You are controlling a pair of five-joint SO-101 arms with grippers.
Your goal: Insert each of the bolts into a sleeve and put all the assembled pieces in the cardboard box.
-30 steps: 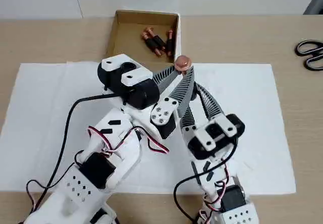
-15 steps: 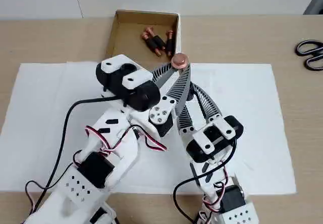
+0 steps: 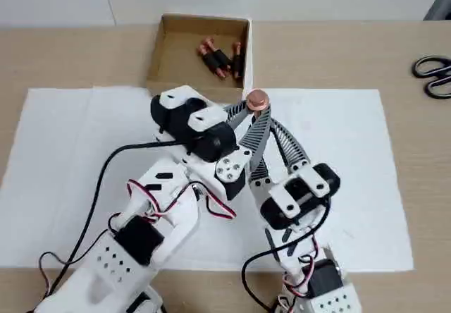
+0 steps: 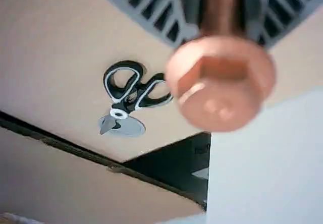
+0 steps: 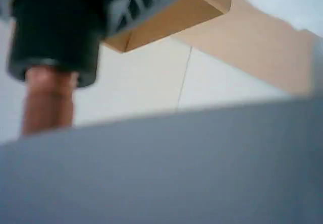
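I'm holding the partly sleeved bolt [image 3: 256, 101] clamped between left gripper [image 3: 246, 109] and right gripper [image 3: 262, 113] tips, insertion still under way; after that, one releasing, the other carrying it into the cardboard box [image 3: 176, 59] just ahead.

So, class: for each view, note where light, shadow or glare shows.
High view: even light, only faint shadows on the paper. Left wrist view: soft highlights on the bolt head. Right wrist view: the sleeve is nearly black with no glare, and the box is darker on one face.
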